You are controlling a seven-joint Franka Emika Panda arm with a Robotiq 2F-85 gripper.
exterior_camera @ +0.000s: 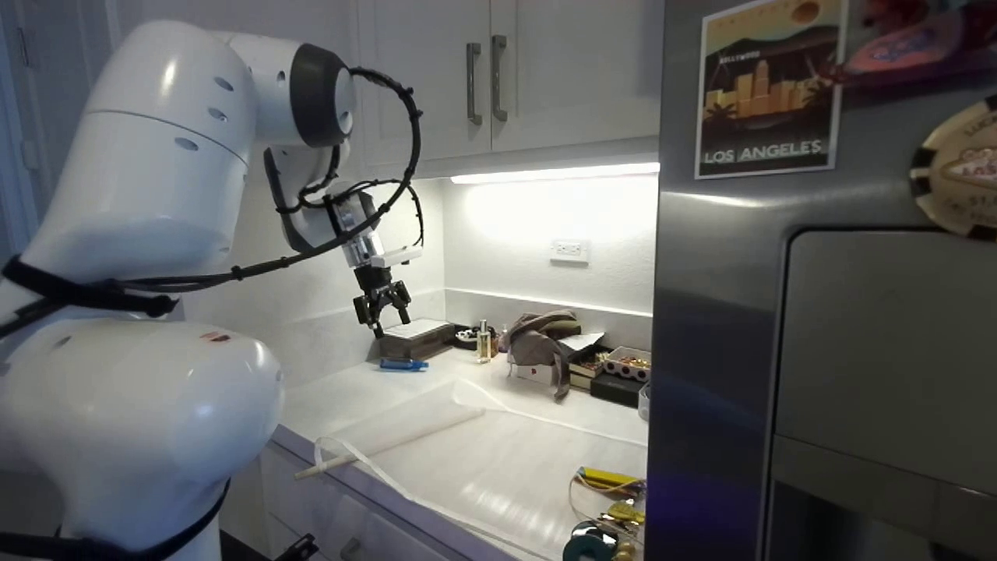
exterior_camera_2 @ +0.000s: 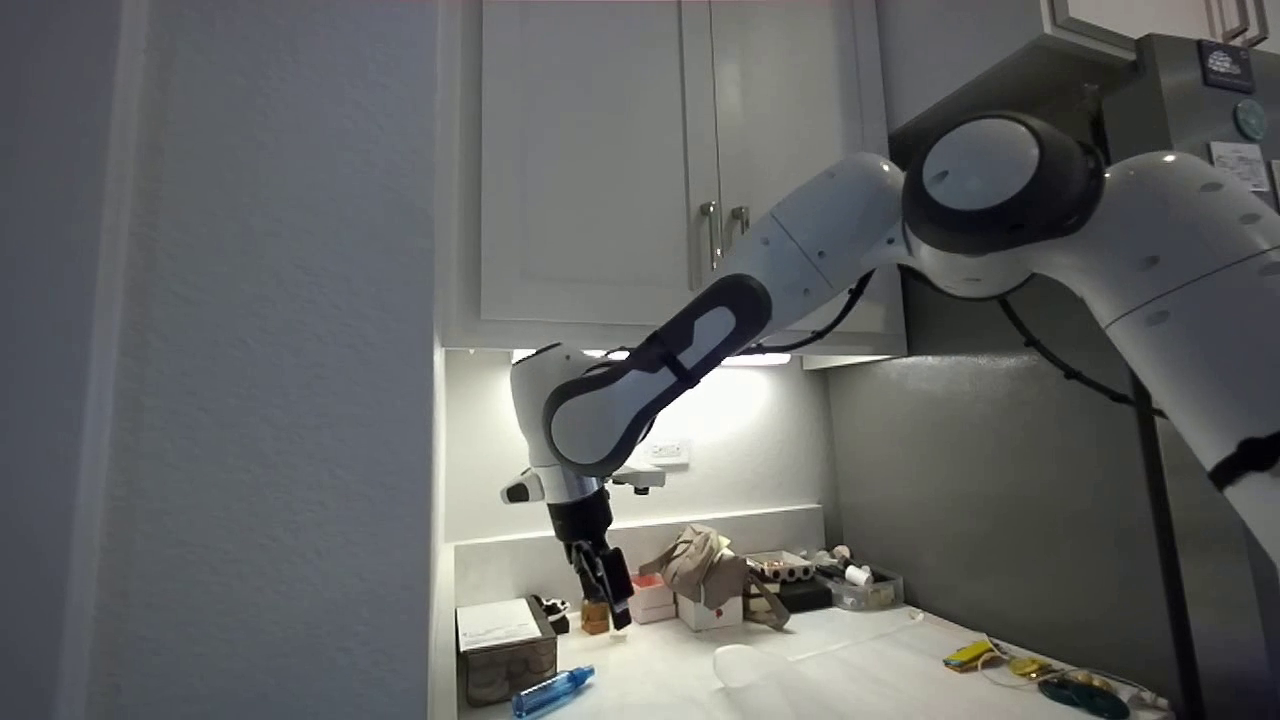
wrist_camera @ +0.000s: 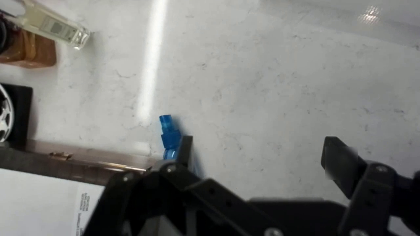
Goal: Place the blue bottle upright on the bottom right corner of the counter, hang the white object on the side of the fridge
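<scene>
Step 1 prob., pre-grasp: end effector [wrist_camera: 259, 141] spread wide, nothing held, above desk [exterior_camera: 331, 401]. Blue btl [exterior_camera_2: 552, 692] lies on its side just beside brown box [exterior_camera_2: 508, 668]; wrist view: off to one side, partly hidden. Next prob.: shift over it, lower, grip, turn upright. White obj [exterior_camera: 491, 467] laid out on desk; fridge [exterior_camera: 716, 351] hang TBD.

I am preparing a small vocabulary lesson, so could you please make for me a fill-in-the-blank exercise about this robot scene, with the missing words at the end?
1. The blue bottle is not upright; it lies on its ____ on the counter.
2. The jaws hold nothing: they are not closed but ____.
3. Along its bottom, the poster on the fridge reads "____".
4. The light strip under the cabinets is switched ____.

Missing words: side; open; Los Angeles; on.
</scene>
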